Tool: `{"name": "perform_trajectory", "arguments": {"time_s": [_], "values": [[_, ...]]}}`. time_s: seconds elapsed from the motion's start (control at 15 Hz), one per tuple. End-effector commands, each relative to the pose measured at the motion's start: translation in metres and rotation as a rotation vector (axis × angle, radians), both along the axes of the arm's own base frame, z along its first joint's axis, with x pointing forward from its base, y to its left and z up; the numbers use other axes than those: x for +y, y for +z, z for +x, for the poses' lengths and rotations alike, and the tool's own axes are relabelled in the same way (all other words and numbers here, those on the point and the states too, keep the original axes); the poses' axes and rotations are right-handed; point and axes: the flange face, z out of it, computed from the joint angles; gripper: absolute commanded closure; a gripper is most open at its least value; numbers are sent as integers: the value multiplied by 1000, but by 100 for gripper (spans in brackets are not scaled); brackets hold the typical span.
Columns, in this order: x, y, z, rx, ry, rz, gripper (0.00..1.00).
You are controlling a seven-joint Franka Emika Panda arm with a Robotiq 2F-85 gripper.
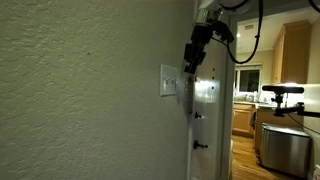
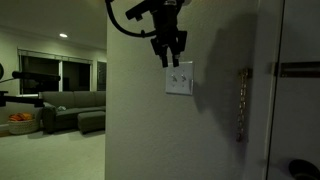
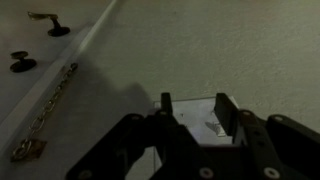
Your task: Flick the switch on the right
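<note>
A white rectangular wall plate (image 2: 180, 79) sits on the textured wall and shows in both exterior views; it also appears in the wrist view. Two small toggles stand on it. The right switch (image 2: 185, 78) is the one near the door side. In the wrist view the plate (image 3: 195, 118) lies between my fingers, with a toggle (image 3: 214, 128) close to the right finger. My black gripper (image 2: 167, 55) hangs just above the plate, fingers apart and empty. It also shows in the wrist view (image 3: 192, 106) and in an exterior view (image 1: 189, 62).
A white door (image 2: 290, 100) with a brass chain (image 2: 240, 105) and dark handle (image 2: 298, 168) stands right of the plate. The wall corner (image 2: 107, 100) is to its left, with a living room sofa (image 2: 70, 105) beyond. A kitchen (image 1: 280, 110) lies past the door.
</note>
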Motion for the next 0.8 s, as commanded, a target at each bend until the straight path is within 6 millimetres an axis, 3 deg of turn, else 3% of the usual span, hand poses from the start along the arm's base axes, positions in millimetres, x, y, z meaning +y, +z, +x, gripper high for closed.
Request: {"name": "perform_trajectory", "arguments": {"time_s": [0.0, 0.13, 0.27, 0.73], "values": [[-2, -24, -17, 105, 8, 37, 20], [-2, -49, -15, 159, -16, 37, 7], [-1, -73, -16, 212, -19, 54, 0], [3, -139, -41, 314, -117, 29, 0]]}}
